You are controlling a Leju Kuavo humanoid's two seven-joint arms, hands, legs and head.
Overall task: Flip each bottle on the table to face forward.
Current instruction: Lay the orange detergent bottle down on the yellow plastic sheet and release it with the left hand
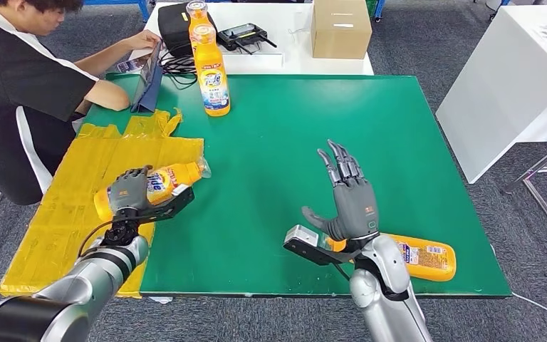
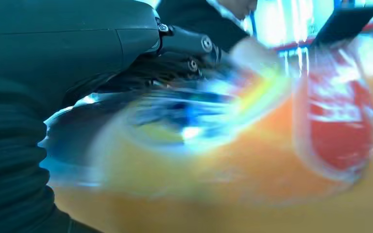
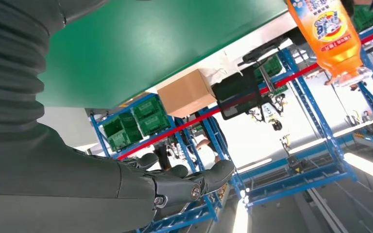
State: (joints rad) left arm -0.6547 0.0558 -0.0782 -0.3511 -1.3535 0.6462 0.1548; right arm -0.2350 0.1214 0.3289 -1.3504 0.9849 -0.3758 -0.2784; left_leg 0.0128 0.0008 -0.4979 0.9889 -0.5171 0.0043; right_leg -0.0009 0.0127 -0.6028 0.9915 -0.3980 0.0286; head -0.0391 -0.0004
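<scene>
My left hand (image 1: 129, 192) grips an orange detergent bottle (image 1: 173, 177) that lies on its side at the green mat's left edge, cap pointing right. In the left wrist view this bottle (image 2: 252, 145) is a close blur against my hand (image 2: 68, 58). A second orange bottle (image 1: 212, 71) stands upright at the far side of the mat; the right wrist view catches it (image 3: 328, 34) too. A third bottle (image 1: 427, 258) lies flat near the front edge, partly hidden behind my right wrist. My right hand (image 1: 347, 196) hovers open above the mat, fingers spread (image 3: 194, 182).
A green mat (image 1: 292, 142) covers the table, with yellow plastic sheeting (image 1: 78, 185) at its left. A seated person (image 1: 21, 78) works at a laptop (image 1: 149, 82) at far left. A cardboard box (image 1: 340, 27) and black bag (image 1: 174, 28) sit behind; a white table (image 1: 513, 78) stands to the right.
</scene>
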